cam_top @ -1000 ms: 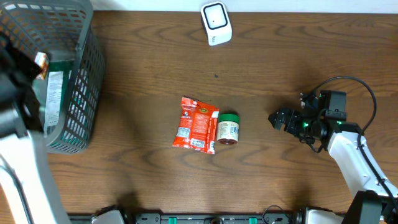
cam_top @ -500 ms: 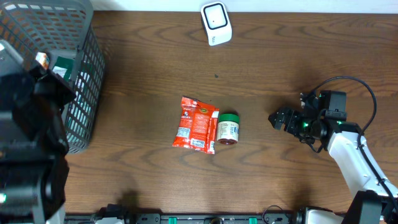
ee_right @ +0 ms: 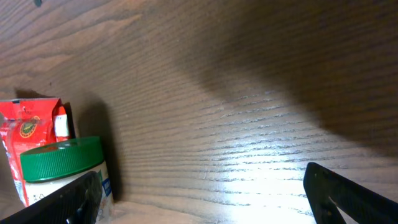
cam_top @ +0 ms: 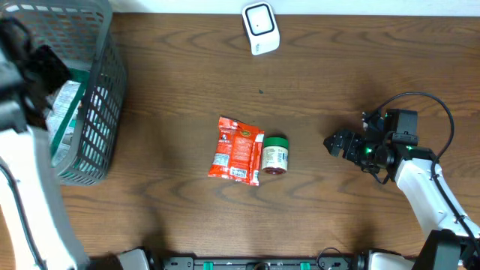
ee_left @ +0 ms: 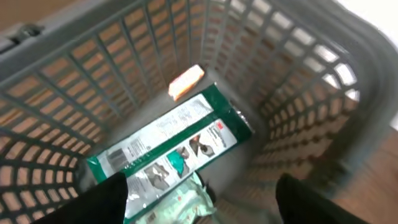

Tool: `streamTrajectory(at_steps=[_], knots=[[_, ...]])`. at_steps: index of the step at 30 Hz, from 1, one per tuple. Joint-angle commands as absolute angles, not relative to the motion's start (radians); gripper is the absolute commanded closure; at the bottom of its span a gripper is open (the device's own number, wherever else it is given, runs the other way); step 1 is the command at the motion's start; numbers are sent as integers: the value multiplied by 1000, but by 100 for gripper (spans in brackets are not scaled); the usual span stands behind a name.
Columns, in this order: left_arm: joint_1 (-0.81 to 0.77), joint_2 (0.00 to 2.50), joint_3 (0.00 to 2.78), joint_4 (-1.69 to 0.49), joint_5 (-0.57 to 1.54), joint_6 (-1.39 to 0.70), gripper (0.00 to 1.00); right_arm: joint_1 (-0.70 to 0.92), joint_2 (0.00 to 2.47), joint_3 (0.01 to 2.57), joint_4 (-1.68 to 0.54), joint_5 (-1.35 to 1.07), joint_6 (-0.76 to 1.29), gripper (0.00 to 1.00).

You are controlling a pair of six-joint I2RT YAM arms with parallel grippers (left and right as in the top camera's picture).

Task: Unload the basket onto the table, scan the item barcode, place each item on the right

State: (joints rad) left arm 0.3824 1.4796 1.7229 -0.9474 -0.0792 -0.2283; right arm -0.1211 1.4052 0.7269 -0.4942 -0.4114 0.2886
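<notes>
Left pincer (ee_left: 200, 186): fingers spread wide, nothing between them, nothing held. It hangs over the open mouth of the grey basket (ee_left: 298, 81).

Straight below this pincer, on the basket floor, lies the green packet (ee_left: 168, 146). It is flat and long, with dark green edges and a white face. There is small print at the end nearer the pincer's left finger and little pictures toward the middle. It rests slantwise, its far end running up and away to the right. The wrist view is too blurred for me to pick out a barcode.

Just beyond the packet's far end is a small orange item (ee_left: 186, 81). A paler wrapper (ee_left: 180, 202) shows under its near edge, close below the pincer.

Right pincer (ee_right: 202, 177): also fully spread and empty, low over the wooden table (cam_top: 187, 82).

Ahead of it, off its left finger, is a jar (cam_top: 274, 155) with a green lid and pale label. A red packet (cam_top: 236, 150) touches the jar on the side away from the pincer. It is glossy red with a round green-and-yellow emblem.

The white scanner (cam_top: 260, 28) sits at the far table edge, well apart from both pincers.
</notes>
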Motion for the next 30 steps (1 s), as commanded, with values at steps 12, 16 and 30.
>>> streamTrajectory(at_steps=[12,16,30], knots=[[550,1961,1771,-1222,131,-150,17,-130,1392,739,-494,-416,299,1],[538,2049,1771,-1277,131,-150,17,-130,1392,739,-494,-416,299,1],[502,2132,1629,-1195,120,-244,17,-130,1392,739,-494,-416,299,1]])
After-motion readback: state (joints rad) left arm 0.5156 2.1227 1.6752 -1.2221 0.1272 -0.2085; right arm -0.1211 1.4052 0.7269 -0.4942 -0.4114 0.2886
